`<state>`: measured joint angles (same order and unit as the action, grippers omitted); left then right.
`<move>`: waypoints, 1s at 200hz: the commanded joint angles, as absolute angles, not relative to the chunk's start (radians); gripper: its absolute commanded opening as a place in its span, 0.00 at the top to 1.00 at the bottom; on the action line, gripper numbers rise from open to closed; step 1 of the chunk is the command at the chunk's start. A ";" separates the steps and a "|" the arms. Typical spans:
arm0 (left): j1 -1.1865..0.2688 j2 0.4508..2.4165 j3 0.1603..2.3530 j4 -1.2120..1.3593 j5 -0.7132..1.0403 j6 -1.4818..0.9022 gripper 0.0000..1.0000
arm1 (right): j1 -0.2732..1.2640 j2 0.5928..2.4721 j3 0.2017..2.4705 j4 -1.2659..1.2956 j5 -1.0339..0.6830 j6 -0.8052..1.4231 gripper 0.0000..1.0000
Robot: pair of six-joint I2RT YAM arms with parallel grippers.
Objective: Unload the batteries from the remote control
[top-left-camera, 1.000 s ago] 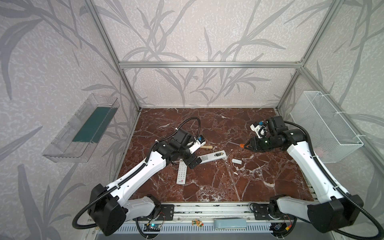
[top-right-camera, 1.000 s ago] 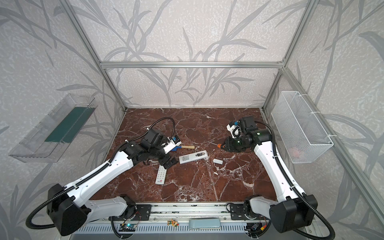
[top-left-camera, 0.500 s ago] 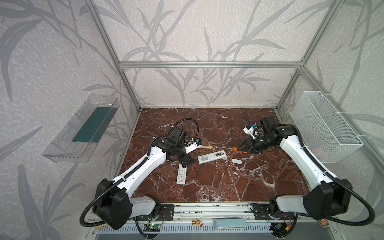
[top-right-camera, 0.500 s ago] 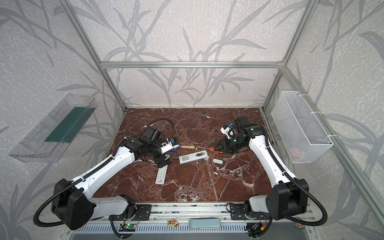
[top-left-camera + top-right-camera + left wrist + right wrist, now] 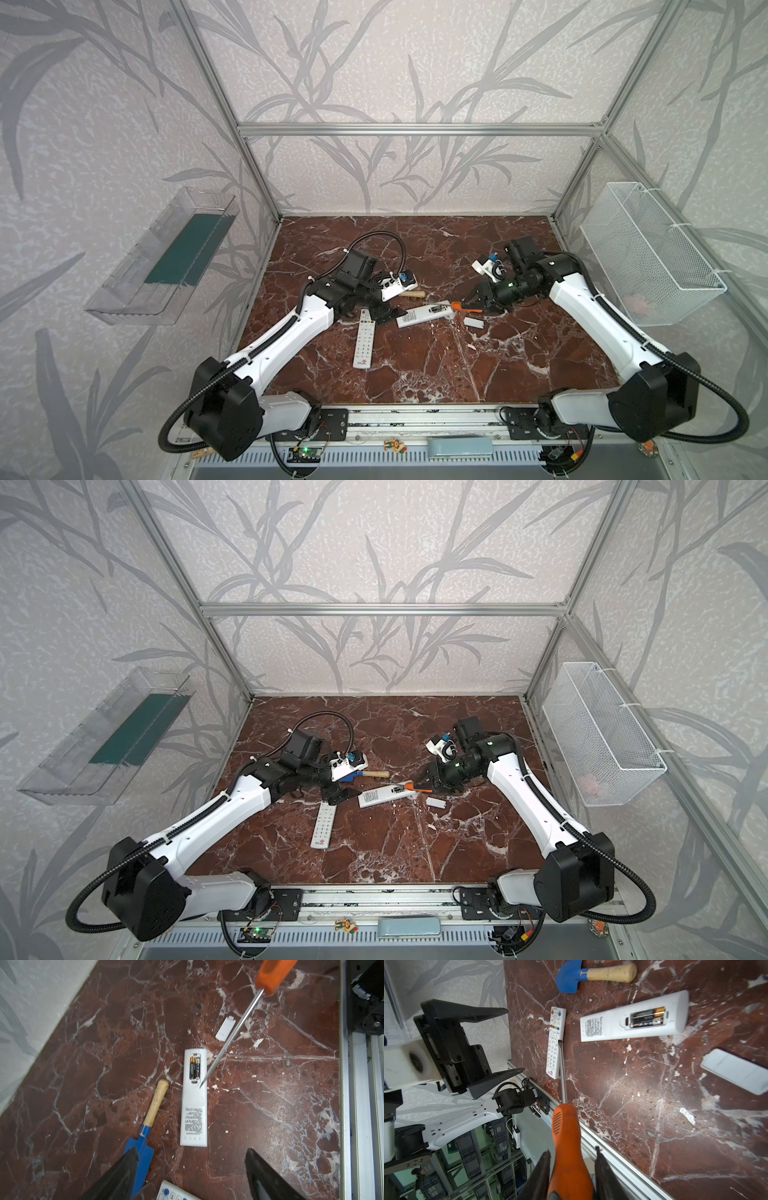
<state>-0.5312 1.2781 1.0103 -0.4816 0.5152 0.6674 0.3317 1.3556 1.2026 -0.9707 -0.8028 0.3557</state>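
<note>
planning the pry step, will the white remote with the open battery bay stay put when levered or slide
Probably slides: the white remote lies loose, back up, on the smooth marble top, with the left gripper open and apart from it. It looks like a light plastic shell, so the screwdriver could tip its end up.

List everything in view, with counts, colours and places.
face-down remote: 1, white, mid-table, back open
batteries: 2, dark, inside that remote
battery cover: 1, white, loose on table
button-up remote: 1, white, table, left of centre
toy shovel: 1, blue with wooden handle, on table
screwdriver: 1, orange handle, held above table
wire basket: 1, white, right wall
clear tray: 1, green floor, left wall
table: 1, red-brown marble
left gripper: 1, black, open
right gripper: 1, black, shut on screwdriver
</note>
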 commanded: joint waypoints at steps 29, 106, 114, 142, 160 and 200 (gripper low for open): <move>-0.630 1.323 1.113 -0.540 0.562 0.805 0.20 | 0.376 1.355 1.194 -0.879 -0.915 0.395 1.00; -0.676 1.405 1.171 -0.541 0.539 0.816 0.49 | 0.416 1.344 1.197 -0.868 -0.940 0.403 1.00; -0.678 1.408 1.172 -0.542 0.542 0.816 0.51 | 0.417 1.342 1.195 -0.865 -0.940 0.406 1.00; -0.678 1.413 1.173 -0.553 0.558 0.811 0.68 | 0.417 1.338 1.179 -0.846 -0.949 0.416 1.00; -0.678 1.423 1.181 -0.571 0.563 0.811 0.85 | 0.417 1.340 1.171 -0.834 -0.949 0.423 1.00; -0.677 1.434 1.190 -0.602 0.557 0.810 1.00 | 0.416 1.335 1.164 -0.812 -0.948 0.434 0.95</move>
